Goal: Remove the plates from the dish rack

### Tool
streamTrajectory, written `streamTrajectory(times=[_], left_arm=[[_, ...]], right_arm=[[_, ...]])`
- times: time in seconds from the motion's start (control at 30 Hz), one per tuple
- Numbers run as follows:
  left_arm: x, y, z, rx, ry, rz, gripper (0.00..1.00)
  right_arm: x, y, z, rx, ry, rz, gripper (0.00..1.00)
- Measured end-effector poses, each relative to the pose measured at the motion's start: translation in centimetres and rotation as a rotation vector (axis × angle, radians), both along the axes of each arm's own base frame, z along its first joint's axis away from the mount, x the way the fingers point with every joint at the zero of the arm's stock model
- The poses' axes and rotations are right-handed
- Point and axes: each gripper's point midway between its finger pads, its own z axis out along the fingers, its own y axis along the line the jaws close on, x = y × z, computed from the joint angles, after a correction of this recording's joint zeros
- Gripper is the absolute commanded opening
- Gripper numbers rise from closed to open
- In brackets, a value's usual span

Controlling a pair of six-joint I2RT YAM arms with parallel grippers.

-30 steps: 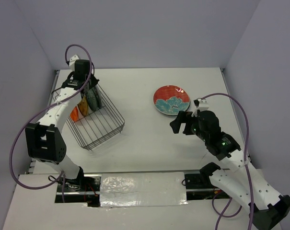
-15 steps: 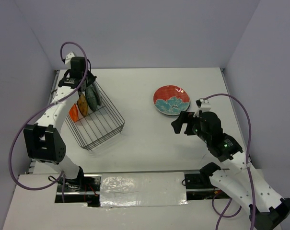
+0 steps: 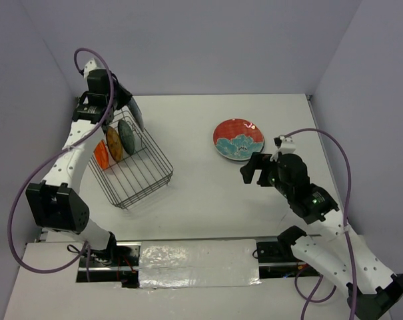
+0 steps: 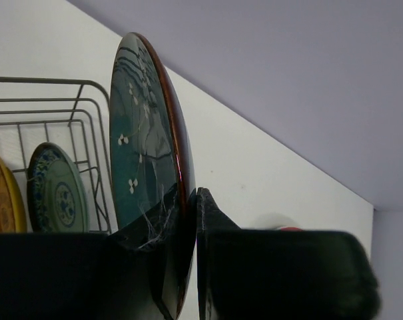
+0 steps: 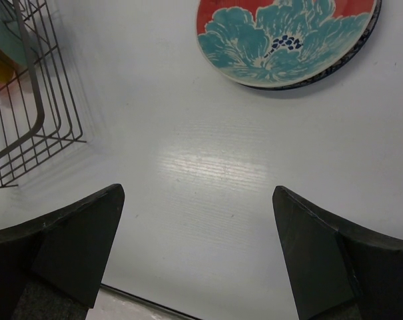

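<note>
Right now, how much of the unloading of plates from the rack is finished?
Done: two stacked plates lie flat on the table, outside the rack. In hand: the left hand pinches a dark teal plate by its rim, raised beside the rack. Left: three smaller plates stand in the rack. The right hand is open and empty above the table.

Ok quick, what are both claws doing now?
Left gripper: shut on the dark teal plate.
Right gripper: open, holding nothing.
</note>
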Motion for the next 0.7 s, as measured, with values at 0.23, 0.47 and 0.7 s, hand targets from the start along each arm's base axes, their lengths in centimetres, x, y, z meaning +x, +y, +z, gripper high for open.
streamTrajectory(times=[0.23, 0.47, 0.7], left_arm=[[-0.4, -2.4, 2.6, -0.004, -0.061, -0.082, 0.0], [-3.4, -9.7, 7.0, 0.089, -0.139, -0.199, 0.0], [-10.6, -17.6, 8.2, 0.065, -0.119, -0.317, 0.0]], right_arm=[[1.2, 2.5, 2.6, -0.075, -0.048, 0.053, 1.0], [0.7, 12.1, 6.4, -0.251, -0.207, 0.285, 1.0], [1.2, 18.2, 7.6, -0.366, -0.418, 0.344, 1.0]])
